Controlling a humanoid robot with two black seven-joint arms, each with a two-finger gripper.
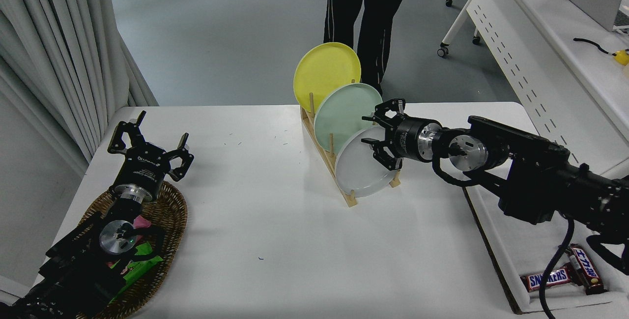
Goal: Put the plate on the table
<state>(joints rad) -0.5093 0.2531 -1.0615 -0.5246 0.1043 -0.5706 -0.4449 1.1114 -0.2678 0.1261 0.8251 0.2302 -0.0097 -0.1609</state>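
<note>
The pale grey plate [357,171] stands on edge in the front slot of a wooden rack [339,179] on the white table [275,230]. Behind it stand the mint green plate [344,112] and the yellow plate [322,73]. My right gripper [372,134] is open at the grey plate's upper right rim, one finger in front of the plate's face and the other behind its top edge. My left gripper [147,144] is open and parked at the lower left above a wicker basket.
The wicker basket [164,240] with snack packets sits at the table's front left. A white tray [496,240] with chocolate bars [550,277] lies at the right. A person's dark-trousered legs [366,9] stand beyond the far edge. A white perforated desk [540,39] is at the upper right.
</note>
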